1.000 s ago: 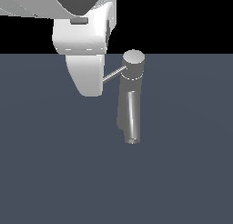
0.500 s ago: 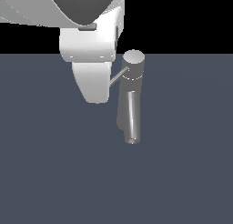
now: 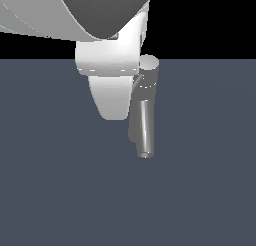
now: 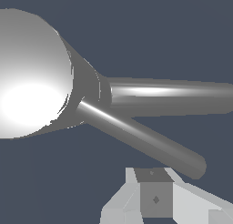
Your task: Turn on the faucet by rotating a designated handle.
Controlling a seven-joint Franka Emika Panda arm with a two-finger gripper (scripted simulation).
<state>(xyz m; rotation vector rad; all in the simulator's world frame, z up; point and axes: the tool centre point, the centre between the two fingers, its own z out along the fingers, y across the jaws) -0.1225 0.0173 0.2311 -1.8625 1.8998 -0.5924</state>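
Gripper [image 4: 154,202] sits just beside the handle [image 4: 141,139]; you cannot tell whether its fingers are apart. That thin rod juts from the faucet [image 3: 145,110] at frame centre: stiff, slick metal, so push near its free end.

Arm [image 3: 112,85] hides most of handle [image 3: 138,82].

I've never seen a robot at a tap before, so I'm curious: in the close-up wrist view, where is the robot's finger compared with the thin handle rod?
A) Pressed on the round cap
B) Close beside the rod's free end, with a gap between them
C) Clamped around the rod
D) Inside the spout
B: in the wrist view the finger sits just off the free end of the handle, with dark background showing between them.
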